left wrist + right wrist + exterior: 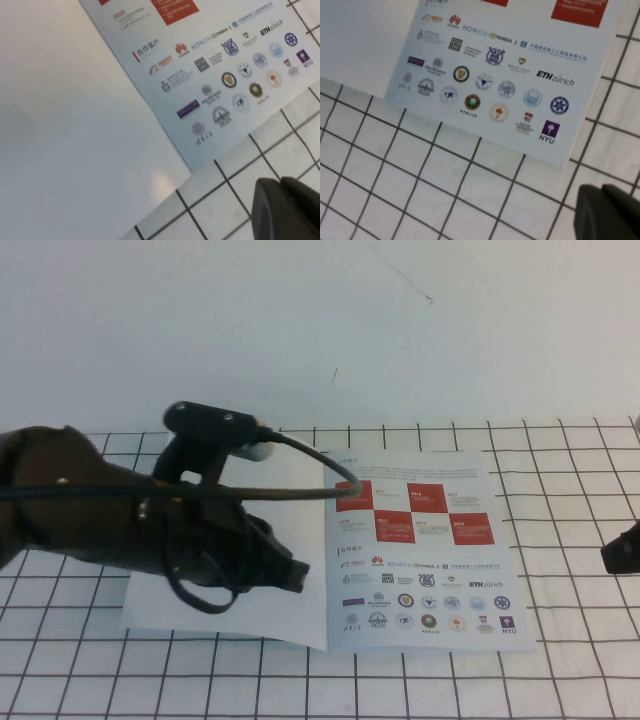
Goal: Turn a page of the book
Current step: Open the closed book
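The thin, glossy white booklet (330, 550) lies open and flat on a white table surface ruled with a black grid (450, 680), and everything here is placed against it. Its right-hand sheet, the smooth printed page (420, 555), carries a checker of red and white squares along its far part and rows of small round and rectangular logos along its near part; its near corner sits flush on the grid. The left-hand sheet (215, 610) is blank glossy white, joined to the printed page at the centre fold.

Over that blank sheet hangs the left gripper (290, 575), a dark, matte, blocky tip at the end of a bulky black arm with a looping black cable (290, 485); it points toward the fold, just short of the printed page. Its jaws are together, and it does not touch the paper.

The right gripper (622, 552) is a dark shape well apart from the booklet, beyond the printed page's outer edge, above bare grid. Its jaws are together too.

Beyond the booklet's far edge the grid ends and a plain white surface (320, 330) begins.
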Motion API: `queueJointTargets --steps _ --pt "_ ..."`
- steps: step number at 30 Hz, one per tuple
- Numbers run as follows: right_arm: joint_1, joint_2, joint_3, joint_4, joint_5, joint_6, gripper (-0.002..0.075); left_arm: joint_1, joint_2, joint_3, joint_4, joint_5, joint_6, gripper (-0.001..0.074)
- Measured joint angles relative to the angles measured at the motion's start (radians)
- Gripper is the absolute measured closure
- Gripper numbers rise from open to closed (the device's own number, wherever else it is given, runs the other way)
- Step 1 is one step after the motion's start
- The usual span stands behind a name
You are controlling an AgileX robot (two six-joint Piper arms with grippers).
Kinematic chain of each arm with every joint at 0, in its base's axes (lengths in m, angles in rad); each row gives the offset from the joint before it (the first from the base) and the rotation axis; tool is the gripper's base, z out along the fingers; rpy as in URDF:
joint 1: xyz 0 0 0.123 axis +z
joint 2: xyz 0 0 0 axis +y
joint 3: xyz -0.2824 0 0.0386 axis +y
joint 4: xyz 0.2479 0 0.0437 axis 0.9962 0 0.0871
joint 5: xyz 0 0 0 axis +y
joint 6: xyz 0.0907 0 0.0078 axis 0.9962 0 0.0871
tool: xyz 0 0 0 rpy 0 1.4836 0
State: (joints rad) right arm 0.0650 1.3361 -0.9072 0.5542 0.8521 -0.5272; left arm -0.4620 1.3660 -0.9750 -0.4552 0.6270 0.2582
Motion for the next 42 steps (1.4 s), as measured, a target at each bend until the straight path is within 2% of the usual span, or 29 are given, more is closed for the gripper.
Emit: queueJointTargets --steps 5,10,13,18,20,27,42 --pt "0.000 0.054 -0.007 0.017 -0.035 -0.111 0.0728 -0.017 0.095 -0.051 -0.012 -0.100 -0.026 0.0737" --pt "0.000 0.108 -0.041 0.047 -0.063 -0.130 0.0711 -0.017 0.187 -0.100 -0.035 -0.174 -0.026 0.0737" --pt "0.000 0.155 -0.071 0.081 -0.061 -0.135 0.0643 -0.017 0.254 -0.138 -0.070 -0.165 -0.026 0.0737" --pt "0.000 0.243 -0.125 0.140 -0.053 -0.154 0.0457 -0.017 0.371 -0.211 -0.111 -0.128 -0.026 0.0737" --pt "0.000 0.274 -0.138 0.166 -0.053 -0.167 0.0421 -0.017 0.413 -0.240 -0.119 -0.112 -0.021 0.0737" --pt "0.000 0.359 -0.153 0.255 -0.076 -0.235 0.0396 -0.017 0.517 -0.308 -0.142 -0.089 0.006 0.0737" --pt "0.000 0.466 -0.157 0.298 -0.145 -0.321 0.0395 -0.017 0.650 -0.319 -0.144 -0.109 0.010 0.0737"
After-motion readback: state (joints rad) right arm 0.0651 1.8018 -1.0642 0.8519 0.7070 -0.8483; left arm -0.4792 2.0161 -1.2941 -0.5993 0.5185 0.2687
